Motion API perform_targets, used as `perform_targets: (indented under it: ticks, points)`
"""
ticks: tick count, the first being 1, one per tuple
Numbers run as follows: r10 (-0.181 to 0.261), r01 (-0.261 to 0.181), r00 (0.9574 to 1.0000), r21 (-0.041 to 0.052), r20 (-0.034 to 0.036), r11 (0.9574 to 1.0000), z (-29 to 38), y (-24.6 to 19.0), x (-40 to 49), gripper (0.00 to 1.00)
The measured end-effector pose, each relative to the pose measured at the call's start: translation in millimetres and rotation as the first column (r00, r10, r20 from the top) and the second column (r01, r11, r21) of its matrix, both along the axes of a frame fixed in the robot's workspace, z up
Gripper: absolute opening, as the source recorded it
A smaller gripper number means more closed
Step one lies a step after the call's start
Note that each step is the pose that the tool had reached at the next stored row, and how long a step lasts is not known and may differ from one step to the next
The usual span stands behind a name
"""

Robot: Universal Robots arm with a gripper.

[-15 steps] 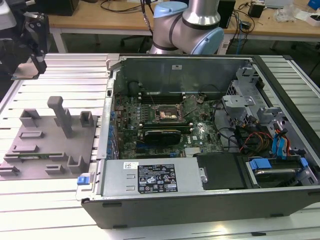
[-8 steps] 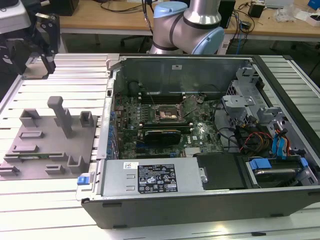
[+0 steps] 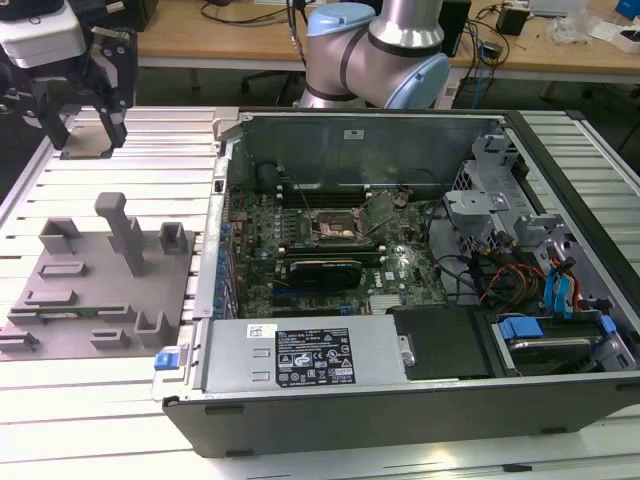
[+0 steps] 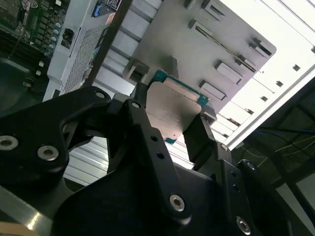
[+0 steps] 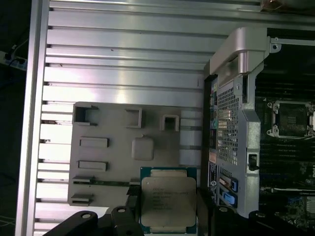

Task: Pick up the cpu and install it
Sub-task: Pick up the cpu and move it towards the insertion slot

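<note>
Here, cpu (image 5: 168,200) level, lid-up, in gripper (image 4: 171,115)

Behind the work area I see a long wooden desk (image 3: 200,40) strewn with black cables (image 3: 240,12). Everything stands on a ribbed metal table (image 3: 90,400) that catches bright light, and the floor (image 3: 15,160) beside it looks dark.

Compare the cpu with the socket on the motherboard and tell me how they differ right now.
The cpu has a pale silver top with a green rim; the socket is dark inside a metal frame. The cpu is clamped in the end effector outside the case, near the grey fixture plate; the socket sits fixed on the motherboard inside the open case. Both are roughly square.
</note>
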State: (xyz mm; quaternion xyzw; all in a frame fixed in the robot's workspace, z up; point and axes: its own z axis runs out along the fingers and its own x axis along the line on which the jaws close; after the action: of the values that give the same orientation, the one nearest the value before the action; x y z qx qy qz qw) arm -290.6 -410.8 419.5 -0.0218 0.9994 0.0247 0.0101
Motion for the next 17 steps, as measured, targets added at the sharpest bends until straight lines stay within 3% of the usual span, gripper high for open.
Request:
perform_targets:
  ticks: [10, 17]
  points:
    - [0.0, 0.0, 1.0, 0.0001, 0.0, 1.0, 0.0, 0.0, 16.4, 0.55]
    - [0.0, 0.0, 1.0, 0.0001, 0.0, 1.0, 0.0, 0.0, 32.7, 0.55]
